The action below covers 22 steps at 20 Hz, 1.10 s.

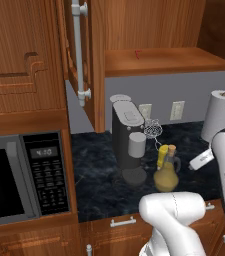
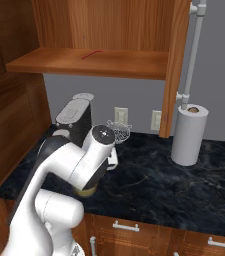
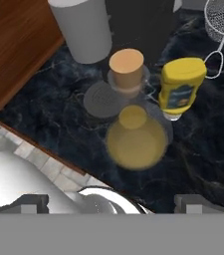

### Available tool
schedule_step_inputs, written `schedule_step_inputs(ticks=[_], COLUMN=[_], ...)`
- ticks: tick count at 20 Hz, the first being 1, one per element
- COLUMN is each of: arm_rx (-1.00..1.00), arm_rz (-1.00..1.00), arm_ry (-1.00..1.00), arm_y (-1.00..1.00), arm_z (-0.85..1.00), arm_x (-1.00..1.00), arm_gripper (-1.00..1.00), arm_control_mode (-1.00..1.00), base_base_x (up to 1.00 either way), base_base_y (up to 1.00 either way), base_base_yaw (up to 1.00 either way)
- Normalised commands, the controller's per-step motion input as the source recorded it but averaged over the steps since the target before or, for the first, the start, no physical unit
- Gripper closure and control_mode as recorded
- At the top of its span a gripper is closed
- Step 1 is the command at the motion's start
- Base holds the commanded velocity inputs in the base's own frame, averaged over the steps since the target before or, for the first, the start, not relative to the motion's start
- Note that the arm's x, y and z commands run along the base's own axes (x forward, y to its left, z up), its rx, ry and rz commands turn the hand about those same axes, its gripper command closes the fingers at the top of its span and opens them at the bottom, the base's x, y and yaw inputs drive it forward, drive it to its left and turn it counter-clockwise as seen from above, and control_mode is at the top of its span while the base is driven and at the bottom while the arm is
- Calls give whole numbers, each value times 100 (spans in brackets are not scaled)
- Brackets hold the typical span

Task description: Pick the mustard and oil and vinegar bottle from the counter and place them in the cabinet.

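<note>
Currently, the tool is held fully open and empty to the right of the cruet; the mustard is seen touching it at 2 o'clock on the desk.

I look down at a slant on the oil and vinegar bottle, cork up, the mustard just beside it on the counter.
</note>
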Motion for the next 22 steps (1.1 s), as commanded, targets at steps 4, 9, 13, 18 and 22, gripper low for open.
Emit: schedule_step_inputs(ticks=[4, 9, 13, 18, 22], arm_rx=[6, 5, 5, 5, 4], arm_rz=[6, 7, 7, 7, 6], arm_ry=[2, 2, 3, 3, 3], arm_y=[0, 0, 0, 0, 0], arm_z=[-22, -20, -23, -24, -22], arm_x=[27, 25, 23, 25, 28], arm_gripper=[-100, -100, -100, -100, -100], arm_control_mode=[-100, -100, -100, -100, -100], base_base_x=[0, 0, 0, 0, 0], base_base_y=[0, 0, 0, 0, 0], base_base_yaw=[0, 0, 0, 0, 0])
